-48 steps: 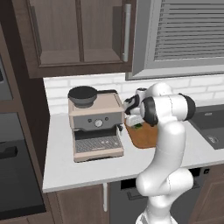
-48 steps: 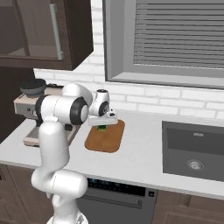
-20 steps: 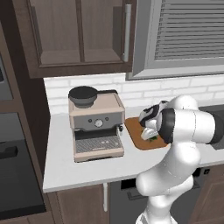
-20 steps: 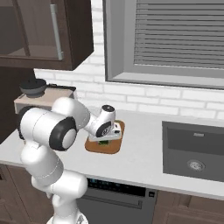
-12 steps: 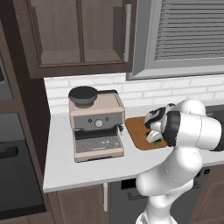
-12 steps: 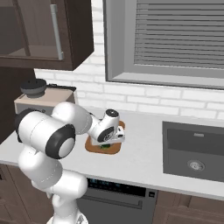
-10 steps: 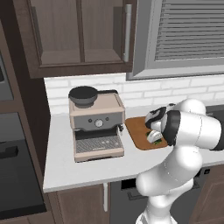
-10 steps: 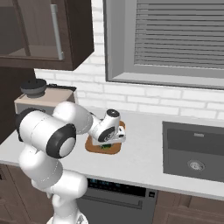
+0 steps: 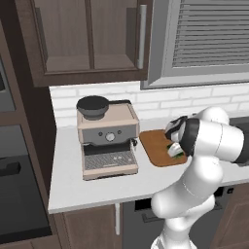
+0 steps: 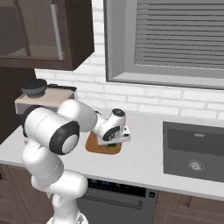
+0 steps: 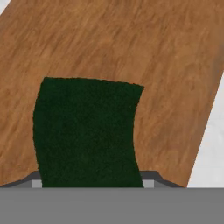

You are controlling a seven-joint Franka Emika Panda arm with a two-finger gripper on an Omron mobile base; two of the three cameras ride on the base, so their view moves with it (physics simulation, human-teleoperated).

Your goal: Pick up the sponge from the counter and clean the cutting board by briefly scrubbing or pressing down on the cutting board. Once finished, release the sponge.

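Observation:
The dark green sponge (image 11: 87,131) lies flat against the brown wooden cutting board (image 11: 131,43), held between my two fingertips (image 11: 148,179). My gripper (image 9: 174,150) is shut on the sponge (image 9: 178,154) and stands low over the front right part of the cutting board (image 9: 154,145). From the right base, the gripper (image 10: 114,141) covers most of the sponge (image 10: 112,145), with a green edge showing on the cutting board (image 10: 93,147). The board rests on the light counter (image 9: 97,187).
A beige coffee machine (image 9: 108,138) stands just left of the board. A sink (image 10: 194,151) is set into the counter to the right. The white brick wall and a window run behind. The counter's front edge is well clear of the board.
The hand has slid the sponge across the board toward its front right corner. The grip on the sponge stays the same.

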